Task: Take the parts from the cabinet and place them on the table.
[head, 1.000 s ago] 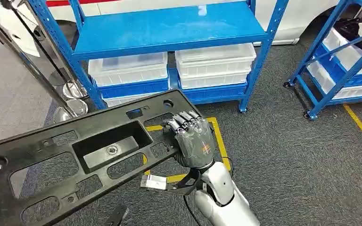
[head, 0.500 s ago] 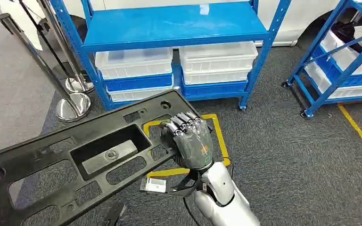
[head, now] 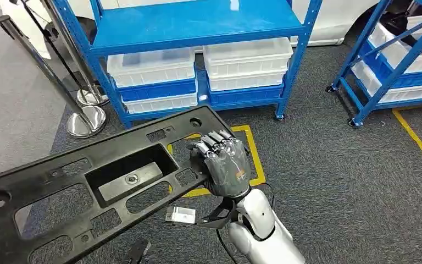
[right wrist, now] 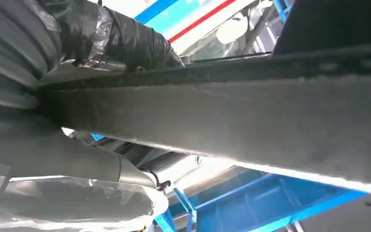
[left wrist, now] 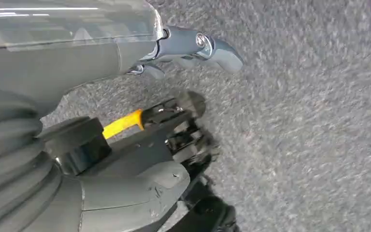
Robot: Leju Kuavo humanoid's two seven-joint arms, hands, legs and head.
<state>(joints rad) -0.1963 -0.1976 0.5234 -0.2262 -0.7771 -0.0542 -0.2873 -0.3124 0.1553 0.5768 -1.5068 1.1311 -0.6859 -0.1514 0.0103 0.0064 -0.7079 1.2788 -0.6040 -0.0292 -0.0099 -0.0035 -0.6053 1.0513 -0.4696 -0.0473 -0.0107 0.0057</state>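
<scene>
Right hand fingers curled, silver forearm rising from below; left hand fingers extended, apart.

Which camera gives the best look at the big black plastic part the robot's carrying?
The head view: the black plastic part shows nearly whole, with the right hand gripping its edge. The right wrist view shows just its underside close up; the left wrist view shows a small dark piece.
</scene>
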